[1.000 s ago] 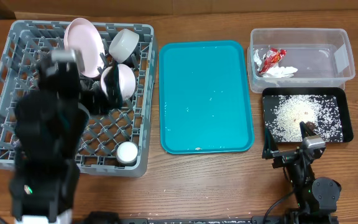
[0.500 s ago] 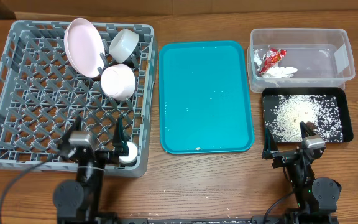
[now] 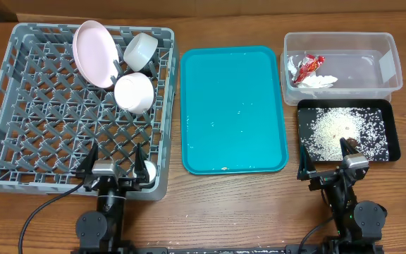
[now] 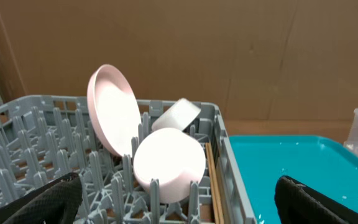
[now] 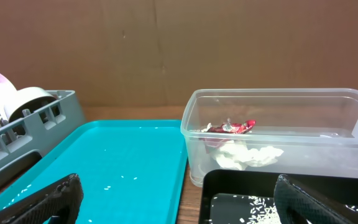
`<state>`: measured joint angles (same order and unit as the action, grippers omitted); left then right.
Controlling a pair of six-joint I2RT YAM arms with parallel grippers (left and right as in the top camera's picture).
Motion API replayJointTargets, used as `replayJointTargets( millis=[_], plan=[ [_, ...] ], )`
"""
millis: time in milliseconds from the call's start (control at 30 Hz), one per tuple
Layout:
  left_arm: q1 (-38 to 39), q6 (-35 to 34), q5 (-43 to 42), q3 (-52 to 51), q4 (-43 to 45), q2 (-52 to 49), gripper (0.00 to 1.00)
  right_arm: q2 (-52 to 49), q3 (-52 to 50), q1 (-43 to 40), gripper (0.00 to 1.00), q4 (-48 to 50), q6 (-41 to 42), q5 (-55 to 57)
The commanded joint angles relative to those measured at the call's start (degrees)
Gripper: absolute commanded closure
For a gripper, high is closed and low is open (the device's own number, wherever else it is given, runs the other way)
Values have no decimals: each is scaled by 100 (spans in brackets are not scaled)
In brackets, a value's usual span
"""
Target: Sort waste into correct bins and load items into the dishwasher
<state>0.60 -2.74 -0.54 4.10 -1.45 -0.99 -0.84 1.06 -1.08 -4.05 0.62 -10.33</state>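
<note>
1. Red-and-silver wrapper [image 3: 307, 67] and white tissue [image 3: 319, 82] lying in contact at the 9 o'clock end of the clear tub [image 3: 361, 69], itself at 2 o'clock on the table [image 3: 224, 204].
2. Just beside the tub at its 6 o'clock: black tray [image 3: 395, 149], with rice grains [image 3: 326, 134] heaped across its middle.
3. At 9 to 10 o'clock on the table: grey dish rack [image 3: 20, 106].
   - Pink plate [image 3: 94, 44] propped on edge at the rack's 12 o'clock.
   - One bowl [image 3: 140, 49] tilted just beside it at 1 o'clock.
   - A second bowl [image 3: 133, 92] set among the pegs right below both.
   - Small cup [image 3: 144, 173] alone at the rack's 5 o'clock corner.
4. Chopsticks [image 4: 212, 180] made out only from the left wrist view, lying along the rack's 3 o'clock wall.
5. Teal tray [image 3: 233, 92] at the centre, between rack and bins, carrying a few stray grains.
6. Left gripper [image 3: 114, 161] at 7 o'clock on the table, over the rack's near wall.
   - Fingers [image 4: 39, 202] spread wide, gripping nothing.
   - One fingertip just beside the cup from above; contact impossible to tell.
7. Right gripper [image 3: 323, 156] at 5 o'clock on the table, by the black tray's 7 o'clock corner.
   - Fingers likewise spread wide, with nothing held.
   - One fingertip over the tray's near edge, the other over the rice inside.
</note>
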Motion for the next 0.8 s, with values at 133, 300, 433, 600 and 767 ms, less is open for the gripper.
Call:
replayJointTargets(
  millis=[133,300,433,600,767],
  plan=[
    [-20,205,140,-389,66,83,0,68,-61,11,0,33,-22,-42],
    [-20,448,254,-387,-223,83,0,68,-61,11,0,33,-24,-42],
    [-20,472,243,-387,-286,83,0,68,-61,11,0,33,-22,-42],
    [-31,468,221,-382,-282,74,0,68,-61,11,0,31,-24,-42],
    [-31,468,221,-382,-284,74,0,68,-61,11,0,33,-24,-42]
  ],
)
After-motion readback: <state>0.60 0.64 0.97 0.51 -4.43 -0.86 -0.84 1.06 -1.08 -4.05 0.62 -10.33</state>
